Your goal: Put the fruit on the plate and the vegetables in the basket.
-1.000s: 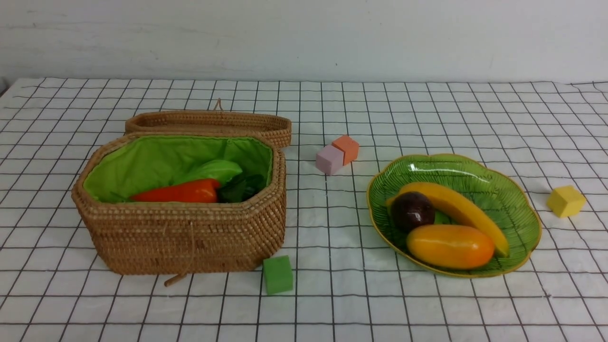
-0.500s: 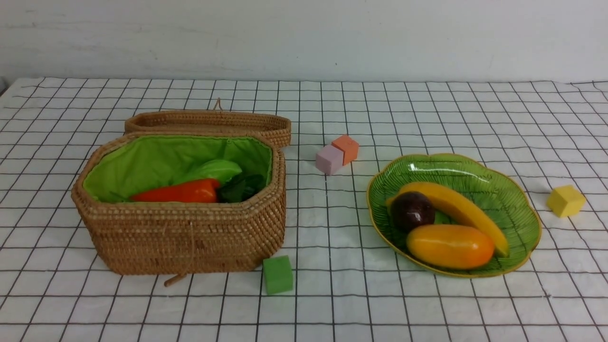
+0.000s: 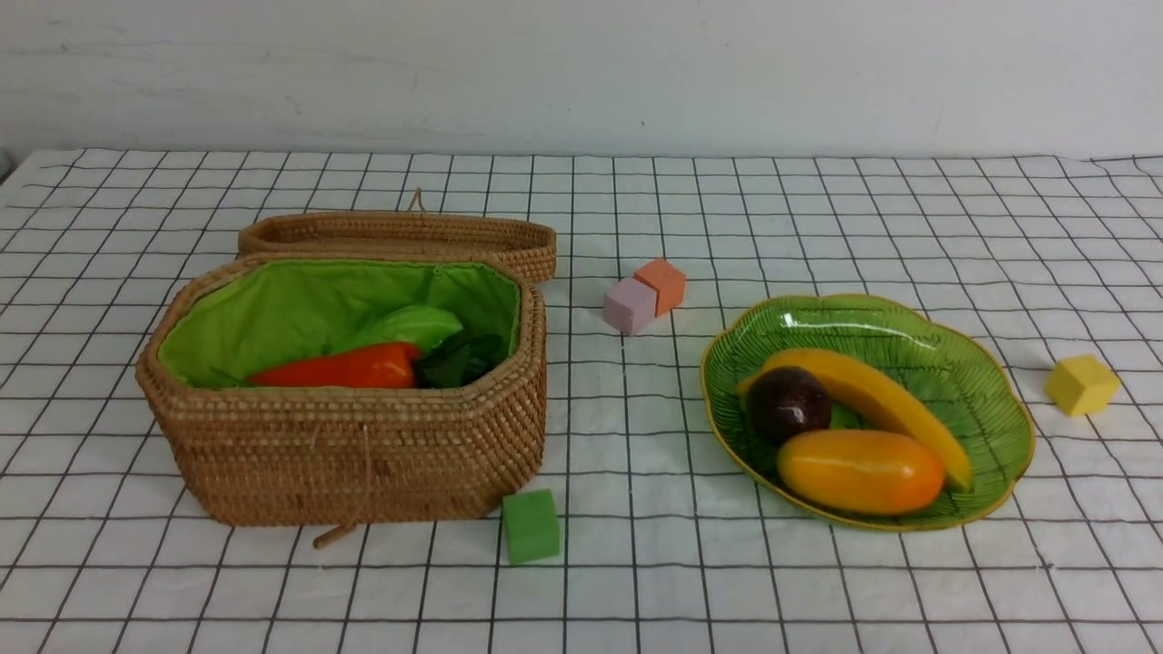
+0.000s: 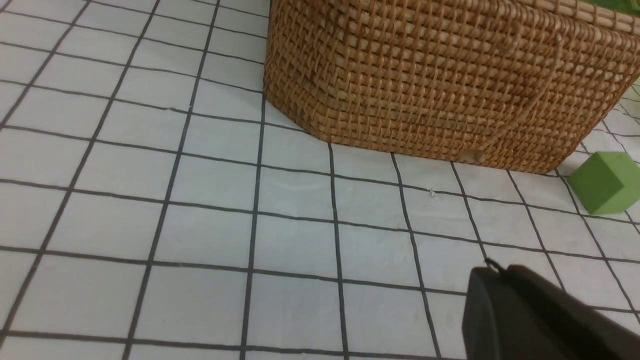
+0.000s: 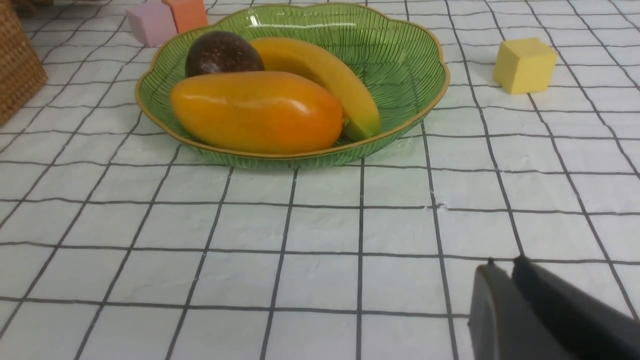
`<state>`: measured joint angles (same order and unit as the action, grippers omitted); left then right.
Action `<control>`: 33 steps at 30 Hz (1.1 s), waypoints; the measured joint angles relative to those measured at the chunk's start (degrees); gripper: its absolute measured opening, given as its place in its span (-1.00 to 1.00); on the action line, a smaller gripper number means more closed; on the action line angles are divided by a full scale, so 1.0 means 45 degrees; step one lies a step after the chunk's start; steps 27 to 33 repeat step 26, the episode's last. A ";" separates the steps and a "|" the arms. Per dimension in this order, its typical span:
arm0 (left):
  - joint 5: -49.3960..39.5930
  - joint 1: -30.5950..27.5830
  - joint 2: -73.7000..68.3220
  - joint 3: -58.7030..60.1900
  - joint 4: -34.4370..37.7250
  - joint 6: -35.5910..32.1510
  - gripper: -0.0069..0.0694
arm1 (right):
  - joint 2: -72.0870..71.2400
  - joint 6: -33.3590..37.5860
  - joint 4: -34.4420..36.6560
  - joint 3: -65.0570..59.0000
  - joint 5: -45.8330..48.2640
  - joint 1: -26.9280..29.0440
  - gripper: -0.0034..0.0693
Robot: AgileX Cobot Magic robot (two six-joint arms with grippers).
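My left gripper (image 4: 492, 272) hangs low over the checked tablecloth (image 3: 627, 436), its jaws pressed together on nothing, just in front of the wicker basket (image 3: 345, 454). My right gripper (image 5: 505, 272) hovers over bare cloth on the near side of the plate (image 3: 918, 322); its two dark fingers stand close together with at most a thin seam between them, nothing is in them, and I cannot tell whether they are fully clenched or slightly parted.

The basket sits on my left with its woven lid (image 3: 400, 232) folded back behind it. Inside, against the bright green lining (image 3: 300, 304), lies a red pepper (image 3: 341, 368), with a light green gourd (image 3: 413, 324) behind it and dark green leaves (image 3: 459, 359) beside the pepper's thick end. What lies deeper is hidden by the front wall.

The leaf-shaped green glass plate sits on my right. It holds all three fruits: the mango (image 3: 859, 470) nearest me, the dark mangosteen (image 3: 789, 402) touching it on the left, and the banana (image 3: 872, 400) running diagonally behind both.

Four small cubes lie on the cloth: a green cube (image 3: 531, 525) just beside the basket's near right corner, a pink cube (image 3: 629, 305) and an orange cube (image 3: 663, 283) touching each other between basket and plate, and a yellow cube (image 3: 1081, 384) to the right of the plate.
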<state>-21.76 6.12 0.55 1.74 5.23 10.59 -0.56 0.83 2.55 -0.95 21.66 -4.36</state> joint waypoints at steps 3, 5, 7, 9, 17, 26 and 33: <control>0.0000 0.0000 0.0000 0.0000 0.0000 0.0000 -0.85 | 0.0000 0.0000 0.0000 0.0000 0.0000 0.0000 -0.71; 0.0000 0.0000 0.0000 0.0000 0.0000 0.0000 -0.85 | 0.0000 0.0000 0.0000 0.0000 0.0000 0.0000 -0.70; 0.0000 0.0000 0.0000 0.0000 0.0000 0.0000 -0.85 | 0.0000 0.0000 0.0000 0.0000 0.0000 0.0000 -0.69; 0.0000 0.0000 0.0000 0.0000 0.0000 0.0000 -0.85 | 0.0000 0.0000 0.0000 0.0000 0.0000 0.0000 -0.69; 0.0000 0.0000 0.0000 0.0000 0.0000 0.0000 -0.85 | 0.0000 0.0000 0.0000 0.0000 0.0000 0.0000 -0.66; 0.0000 0.0000 0.0000 0.0000 0.0000 0.0000 -0.85 | 0.0000 0.0000 0.0000 0.0000 0.0000 0.0000 -0.63; 0.0000 0.0000 0.0000 0.0000 0.0000 0.0000 -0.85 | 0.0000 0.0000 0.0000 0.0000 0.0000 0.0000 -0.63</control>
